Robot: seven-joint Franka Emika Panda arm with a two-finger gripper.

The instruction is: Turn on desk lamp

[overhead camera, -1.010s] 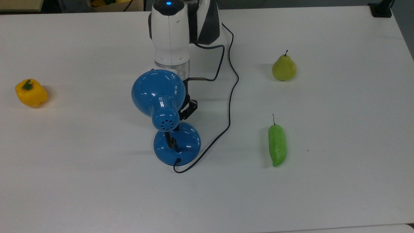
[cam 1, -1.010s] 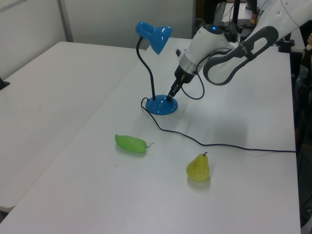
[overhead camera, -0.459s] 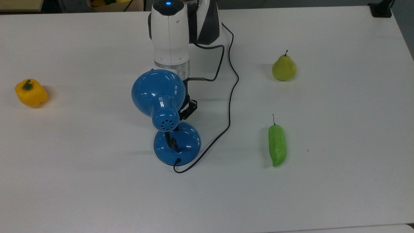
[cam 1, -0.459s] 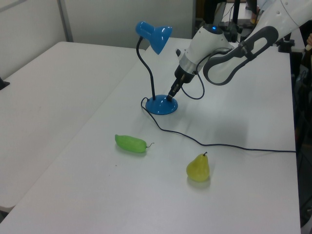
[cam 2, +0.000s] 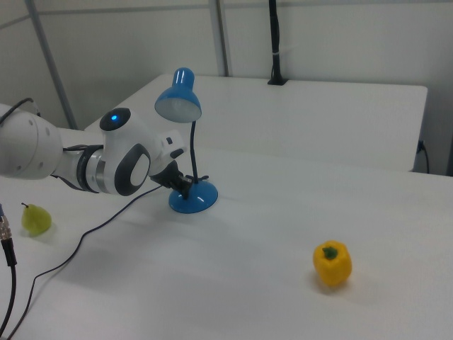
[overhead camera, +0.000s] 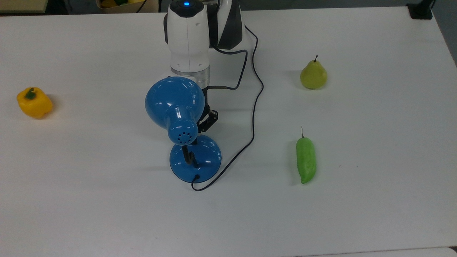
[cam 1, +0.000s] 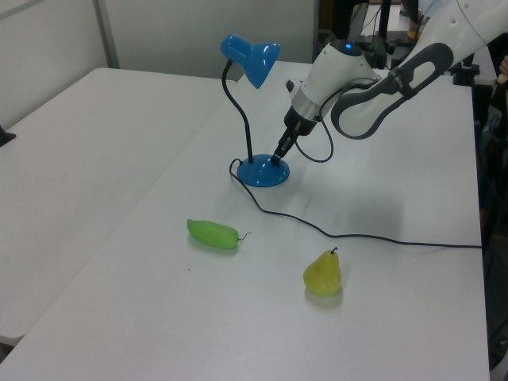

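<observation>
1. Nearest in the left view, the pear (cam 1: 323, 274) and the green pepper (cam 1: 212, 233) lie well short of the lamp (cam 1: 263, 170), out of the arm's way. They look like bystanders, not part of the job.

2. The lamp stands upright about mid-surface (overhead camera: 107, 214). Its round base (overhead camera: 195, 159) sits flat and its shade (overhead camera: 174, 101) leans over on the gooseneck toward the arm. The shade's mouth looks unlit in the right view, so I judge the switching is not done.

3. The cord (overhead camera: 250, 117) loops off the base's front edge and runs around the lamp, away past the arm. It lies slack, clear of the tool.

4. The tool (cam 1: 279, 155) is angled down, its tip at the base's far rim on the side facing the arm. My guess is a switch sits there. Its jaws are pressed together.

5. The arm (overhead camera: 188, 39) reaches in from behind the lamp, wrist tipped steeply, partly under the shade in the top view.

6. Far off the lamp's other side sits the yellow pepper (cam 2: 333, 263), well apart.
</observation>
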